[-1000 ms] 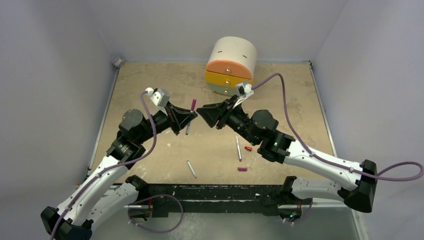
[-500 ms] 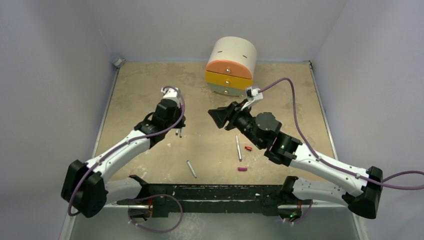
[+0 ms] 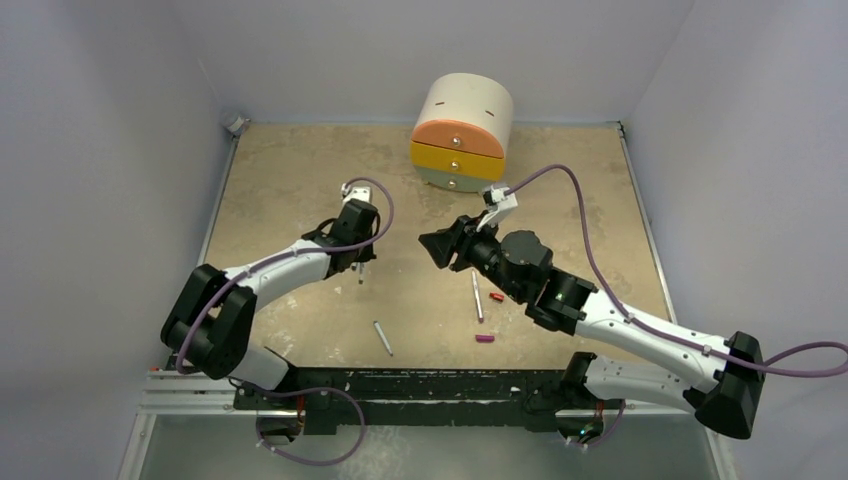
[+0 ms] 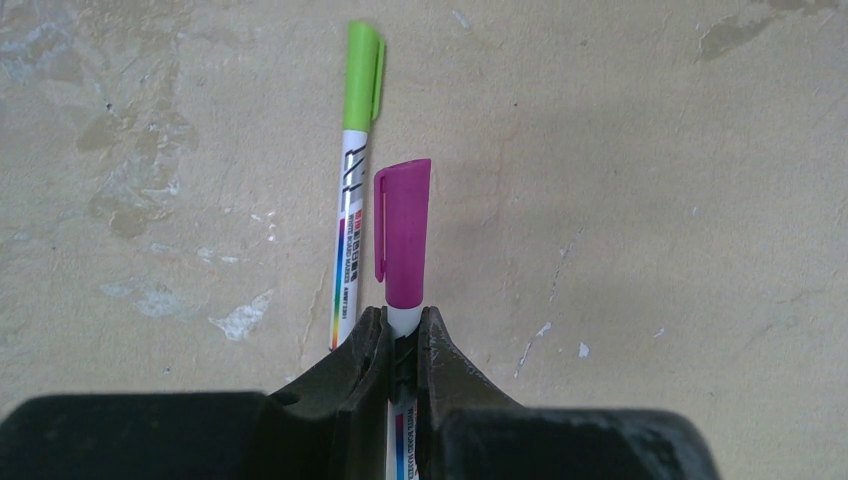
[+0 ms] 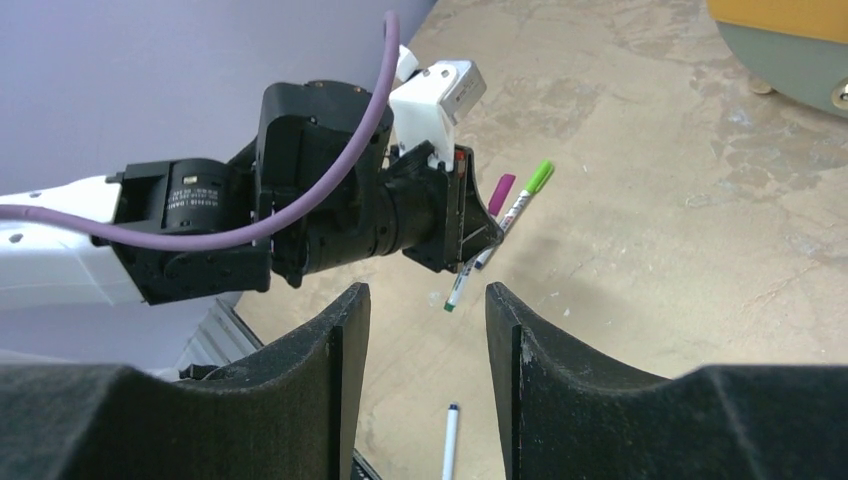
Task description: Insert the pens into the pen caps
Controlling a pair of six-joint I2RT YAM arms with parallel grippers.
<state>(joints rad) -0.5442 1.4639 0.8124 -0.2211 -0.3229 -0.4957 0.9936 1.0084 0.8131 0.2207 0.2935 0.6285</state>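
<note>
While the magenta-capped pen [image 4: 402, 235] is pinched by its barrel in the left gripper [image 4: 400, 345], left of the worktop's [image 3: 300, 160] centre, the green-capped pen [image 4: 355, 190] just beside it could be knocked away on release. The right gripper [image 5: 424, 310] is held wide, empty.

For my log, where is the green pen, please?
Left wrist view: the green pen lies on the table, beside the magenta pen in the left hand.
</note>
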